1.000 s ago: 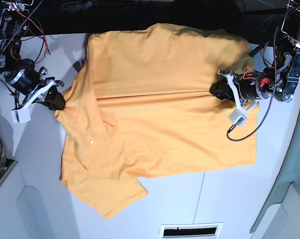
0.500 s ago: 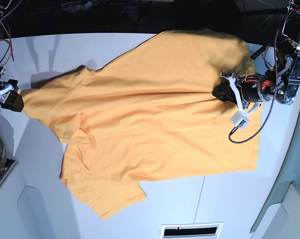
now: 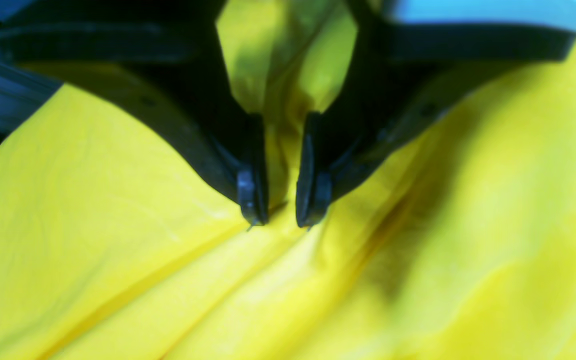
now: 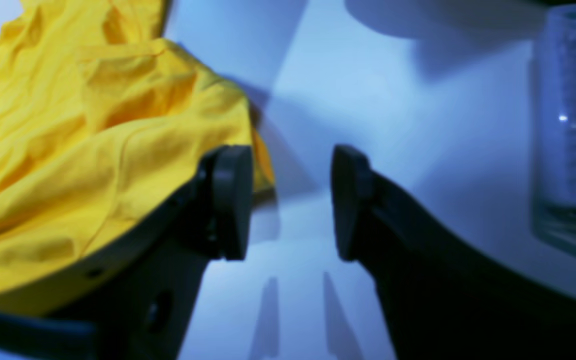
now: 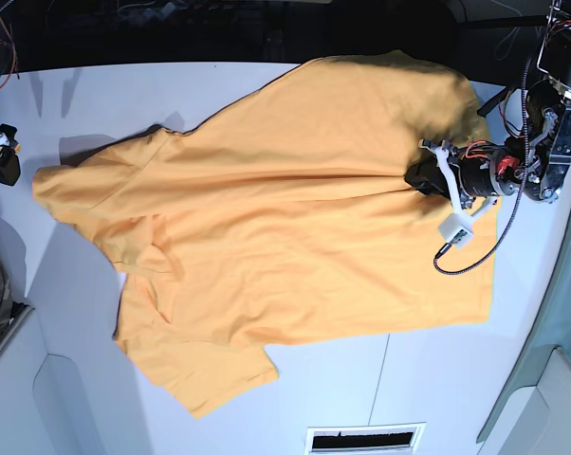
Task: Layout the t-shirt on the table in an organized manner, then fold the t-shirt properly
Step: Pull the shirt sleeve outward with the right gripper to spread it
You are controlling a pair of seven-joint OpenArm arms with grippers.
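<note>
T-shirt (image 5: 267,237) fabric, orange-yellow, shows between the partly open jaws of the left gripper (image 3: 282,215), though whether they grip it cannot be told; the right gripper (image 4: 290,205) stands open, holding nothing, near a gathered corner. Beyond, the creased shirt spreads across the white table (image 5: 67,303), one sleeve angled toward the near edge.

right gripper (image 5: 9,172): its arm is running off the base view's left edge
left gripper (image 3: 282,217): its fingers are showing in the left wrist view
t-shirt (image 4: 168,135): it is leaving the right wrist view at the left and top
</note>
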